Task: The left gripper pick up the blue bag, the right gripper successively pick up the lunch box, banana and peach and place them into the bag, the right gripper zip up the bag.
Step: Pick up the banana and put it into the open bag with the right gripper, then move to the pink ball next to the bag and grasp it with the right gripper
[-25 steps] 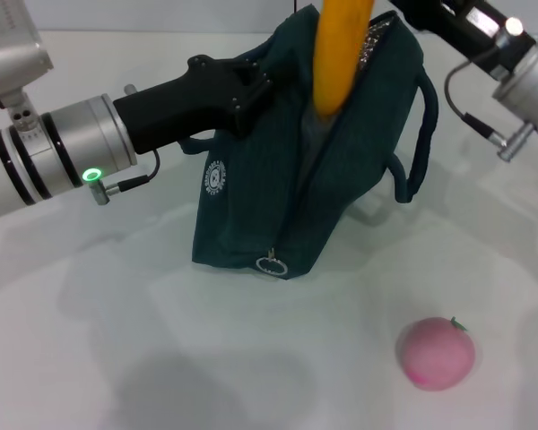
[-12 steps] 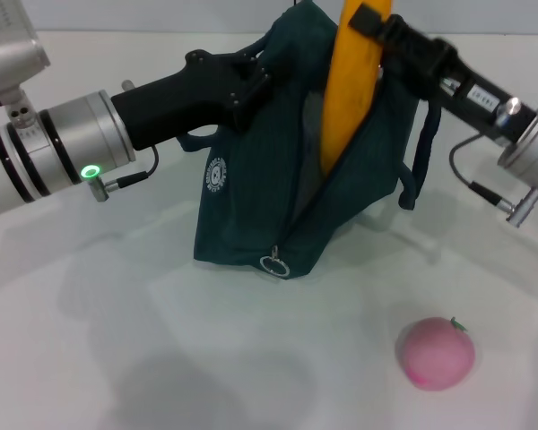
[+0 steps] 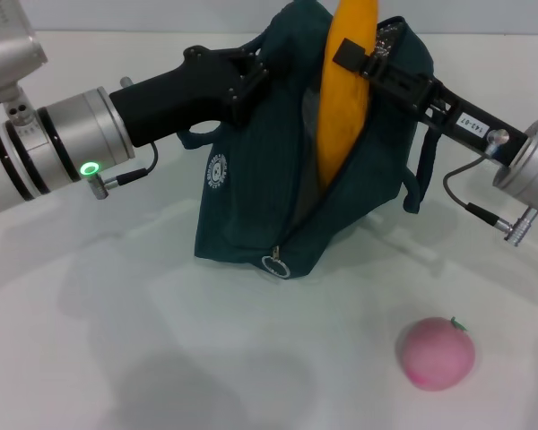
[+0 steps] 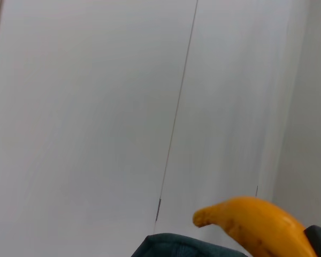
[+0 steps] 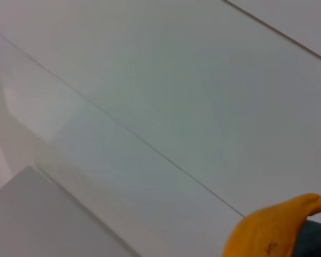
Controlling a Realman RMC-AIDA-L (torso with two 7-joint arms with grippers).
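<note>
The blue bag (image 3: 251, 197) stands on the white table, its top edge held up by my left gripper (image 3: 244, 82), which is shut on the fabric. A banana (image 3: 345, 98) stands almost upright, its lower end down inside the bag's open mouth. My right gripper (image 3: 359, 54) is shut on the banana's upper part, reaching in from the right. The pink peach (image 3: 437, 352) lies on the table in front of the bag, to the right. The lunch box is out of view. The banana (image 4: 254, 222) tip shows above the bag (image 4: 171, 248) rim in the left wrist view, and the banana (image 5: 273, 230) also shows in the right wrist view.
The bag's zipper ring pull (image 3: 271, 265) hangs at the bottom front corner. One looped handle (image 3: 420, 170) droops on the bag's right side under my right arm. White table (image 3: 161, 358) surface stretches in front of the bag.
My right arm has come down and swung in over the bag, and the banana has sunk deeper into the opening. The left gripper and the peach have stayed put.
</note>
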